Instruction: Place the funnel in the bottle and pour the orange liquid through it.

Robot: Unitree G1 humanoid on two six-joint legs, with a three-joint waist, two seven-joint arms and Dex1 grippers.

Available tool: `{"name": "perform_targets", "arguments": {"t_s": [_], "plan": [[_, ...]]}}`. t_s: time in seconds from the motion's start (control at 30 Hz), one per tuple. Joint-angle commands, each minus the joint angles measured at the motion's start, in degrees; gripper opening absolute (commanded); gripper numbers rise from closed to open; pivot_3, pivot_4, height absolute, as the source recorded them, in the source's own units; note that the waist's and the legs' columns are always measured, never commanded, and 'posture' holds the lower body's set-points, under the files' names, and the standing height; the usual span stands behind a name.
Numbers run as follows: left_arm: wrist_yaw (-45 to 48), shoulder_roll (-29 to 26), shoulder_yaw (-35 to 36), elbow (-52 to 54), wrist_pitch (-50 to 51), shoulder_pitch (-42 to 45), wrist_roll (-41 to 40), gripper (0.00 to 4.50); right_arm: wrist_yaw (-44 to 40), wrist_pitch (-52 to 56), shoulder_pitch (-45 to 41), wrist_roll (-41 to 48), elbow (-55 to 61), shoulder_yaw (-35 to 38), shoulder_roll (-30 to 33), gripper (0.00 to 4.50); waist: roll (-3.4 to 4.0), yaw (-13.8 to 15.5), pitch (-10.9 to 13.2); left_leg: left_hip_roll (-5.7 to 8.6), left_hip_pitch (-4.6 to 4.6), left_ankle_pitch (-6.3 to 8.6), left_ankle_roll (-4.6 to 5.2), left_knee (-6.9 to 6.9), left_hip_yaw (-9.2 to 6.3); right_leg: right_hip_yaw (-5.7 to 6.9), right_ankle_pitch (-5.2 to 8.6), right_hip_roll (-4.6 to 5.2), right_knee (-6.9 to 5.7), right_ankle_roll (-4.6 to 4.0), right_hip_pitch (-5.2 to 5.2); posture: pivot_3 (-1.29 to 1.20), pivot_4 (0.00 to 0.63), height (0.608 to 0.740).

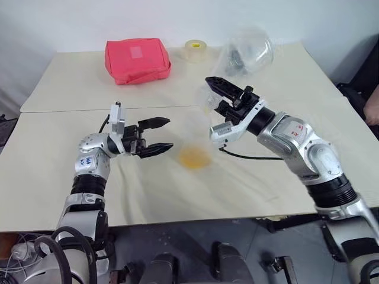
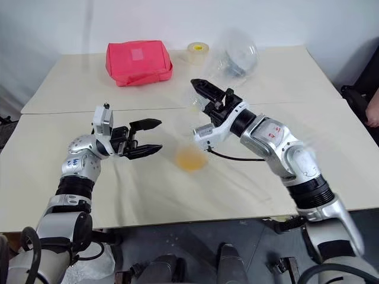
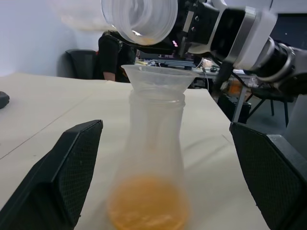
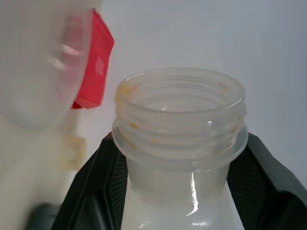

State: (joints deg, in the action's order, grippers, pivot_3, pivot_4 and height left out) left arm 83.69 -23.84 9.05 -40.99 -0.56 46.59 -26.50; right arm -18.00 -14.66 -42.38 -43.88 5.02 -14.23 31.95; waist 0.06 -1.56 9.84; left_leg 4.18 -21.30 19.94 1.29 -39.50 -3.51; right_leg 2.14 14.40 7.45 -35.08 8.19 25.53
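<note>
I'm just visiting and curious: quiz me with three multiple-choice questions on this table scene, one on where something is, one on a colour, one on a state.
1. Where is the funnel?
A. In the bottle's neck
B. On the red pouch
C. In the left gripper

2. What colour is the liquid in the bottle?
A. Blue
B. Orange
C. Green

3. How are the left gripper fingers?
A. Open
B. Shut on the bottle
C. Shut on the tape

Key:
1 A, it sits in the neck.
2 B, orange liquid pools at the base.
3 A, they flank the bottle, apart from it.

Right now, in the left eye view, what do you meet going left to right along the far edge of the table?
Red pouch → tape roll → clear plastic bottle held up in my right gripper.
</note>
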Motion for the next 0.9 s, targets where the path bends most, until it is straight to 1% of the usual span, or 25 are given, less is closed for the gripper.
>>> {"name": "perform_targets", "arguments": {"t_s": [0.03,0.13,0.23,0.27,0.37,0.5,0.63,0.8,0.9], "plan": [[-1.15,-0.45,0.3,0.78,0.11,1.46,0.23,4.5,-7.05,10.68,1.95,12.38,7.81,5.88,-4.48,2.43,0.0,0.05,0.0,-0.02,0.0,0.0,0.0,-0.02,-0.04,0.01,0.0,-0.01,0.0,0.0,-0.01,0.0,0.15,0.74],[-1.94,-0.76,0.03,0.25,0.2,1.86,0.81,4.5,-11.06,24.95,3.52,21.57,14.11,10.68,-10.75,2.43,0.0,0.06,0.0,-0.01,0.0,0.0,0.0,-0.04,-0.1,0.02,-0.01,0.01,-0.03,0.01,-0.03,0.0,0.15,0.74],[-2.66,-1.47,-0.7,-1.07,-0.13,2.6,2.46,4.5,-10.73,40.9,2.93,30.13,19.46,17.43,-17.57,2.43,0.0,0.1,0.0,-0.02,0.0,0.0,0.0,-0.05,-0.15,0.03,-0.01,0.01,-0.07,0.01,-0.02,0.0,0.15,0.74],[-2.97,-1.7,-0.91,-1.63,-0.01,2.99,3.01,4.5,-9.58,44.65,3.0,32.86,20.32,20.81,-19.21,2.43,0.0,0.12,0.0,-0.01,0.0,0.0,0.0,-0.06,-0.17,0.03,-0.01,0.02,-0.15,0.01,-0.01,0.0,0.15,0.74],[-3.48,-1.99,-1.22,-3.14,0.19,4.02,3.8,4.5,-6.87,51.67,3.74,38.31,21.47,27.78,-21.44,2.43,0.01,0.2,-0.01,0.06,0.01,0.0,0.0,-0.09,-0.27,0.03,-0.01,0.07,-0.29,0.0,0.0,0.0,0.15,0.74],[-5.09,-2.12,-1.53,-4.93,-0.14,5.1,5.33,4.5,-2.82,56.04,4.86,43.65,20.4,34.73,-22.42,2.43,0.01,0.26,0.0,0.1,0.01,0.01,0.01,-0.06,-0.3,0.02,-0.01,0.1,-0.35,0.0,0.03,0.0,0.15,0.74],[-5.85,-1.86,-1.54,-6.18,-0.86,5.87,6.22,4.5,-0.32,54.02,8.36,46.1,16.25,38.24,-20.99,2.43,0.01,0.05,-0.01,0.11,0.02,0.01,0.01,-0.03,-0.28,0.01,-0.01,0.09,-0.37,0.0,0.05,0.0,0.15,0.74],[-7.44,-1.94,-1.76,-7.2,-1.17,6.1,7.52,4.5,1.79,52.0,11.19,48.3,14.34,38.5,-19.94,2.43,0.01,-0.03,0.0,0.1,0.05,0.01,0.01,0.01,-0.22,-0.03,-0.01,0.09,-0.39,0.01,0.08,0.0,0.15,0.74],[-8.3,-1.87,-1.29,-6.98,-0.74,5.93,7.35,4.5,2.1,50.46,13.08,48.68,15.12,36.75,-19.29,2.43,0.01,-0.08,0.0,0.09,0.06,0.0,0.0,0.04,-0.18,-0.05,-0.01,0.08,-0.41,0.0,0.12,0.0,0.15,0.74]]}}
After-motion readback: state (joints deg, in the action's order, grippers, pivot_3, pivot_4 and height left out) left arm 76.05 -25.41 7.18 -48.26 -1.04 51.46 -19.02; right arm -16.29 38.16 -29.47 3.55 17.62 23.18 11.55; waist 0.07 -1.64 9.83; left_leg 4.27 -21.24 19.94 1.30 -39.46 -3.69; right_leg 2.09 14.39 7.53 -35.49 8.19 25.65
